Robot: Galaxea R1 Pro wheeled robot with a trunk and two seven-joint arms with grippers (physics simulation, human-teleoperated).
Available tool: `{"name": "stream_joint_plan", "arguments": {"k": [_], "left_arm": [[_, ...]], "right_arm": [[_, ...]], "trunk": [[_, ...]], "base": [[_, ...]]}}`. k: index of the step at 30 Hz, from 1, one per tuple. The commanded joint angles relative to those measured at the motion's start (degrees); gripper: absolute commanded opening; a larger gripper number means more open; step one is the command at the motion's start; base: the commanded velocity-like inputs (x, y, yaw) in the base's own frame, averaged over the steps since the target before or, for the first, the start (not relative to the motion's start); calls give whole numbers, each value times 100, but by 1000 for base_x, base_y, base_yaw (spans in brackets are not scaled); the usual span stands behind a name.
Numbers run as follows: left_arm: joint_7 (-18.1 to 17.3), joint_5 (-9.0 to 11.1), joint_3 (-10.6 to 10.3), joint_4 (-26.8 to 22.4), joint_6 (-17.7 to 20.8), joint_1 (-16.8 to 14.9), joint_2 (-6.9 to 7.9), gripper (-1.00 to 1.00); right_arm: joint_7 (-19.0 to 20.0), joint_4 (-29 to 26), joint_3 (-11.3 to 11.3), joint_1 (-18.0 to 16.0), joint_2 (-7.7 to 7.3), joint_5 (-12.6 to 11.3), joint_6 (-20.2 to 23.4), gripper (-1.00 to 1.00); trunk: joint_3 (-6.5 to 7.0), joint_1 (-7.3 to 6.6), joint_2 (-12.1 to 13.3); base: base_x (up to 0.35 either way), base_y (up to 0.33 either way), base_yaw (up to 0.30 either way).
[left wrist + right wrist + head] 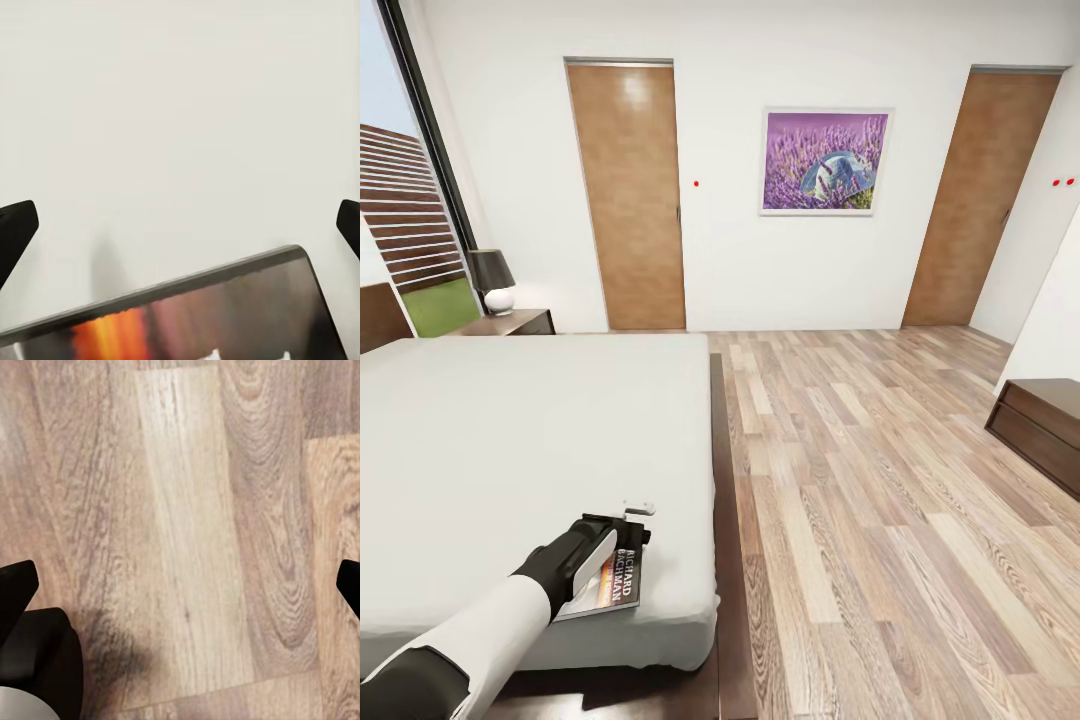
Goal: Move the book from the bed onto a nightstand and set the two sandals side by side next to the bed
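The book [616, 583] lies flat on the near right corner of the bed [510, 440], its dark cover with white lettering facing up. My left gripper [630, 525] hovers just over the book's far end, open. In the left wrist view the book [187, 315] shows its orange picture against the grey mattress, and the left gripper [184, 225] has its fingertips [19, 225] spread wide with nothing between them. My right gripper [184, 585] is open above the wood-plank floor. One nightstand [512, 322] stands beyond the bed at the far left. The two sandals are out of view.
A black-shaded lamp [493, 280] sits on the nightstand. A dark brown cabinet [1040, 430] stands at the right wall. Two brown doors [628, 195] and a purple picture [825, 160] line the far wall. Wood floor [860, 500] stretches right of the bed.
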Motion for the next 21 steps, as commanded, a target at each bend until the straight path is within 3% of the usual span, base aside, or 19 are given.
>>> {"name": "stream_joint_plan", "arguments": {"k": [1, 21], "left_arm": [[48, 61, -44, -14, 23, -3, 7, 100], [46, 61, 25, -96, 78, 94, 54, 100]], "right_arm": [[41, 6, -45, -3, 1, -14, -21, 100], [64, 21, -40, -43, 26, -41, -14, 100]], "trunk": [[-6, -1, -2], [-6, -1, -2]], "base": [[0, 0, 0], [0, 0, 0]]}}
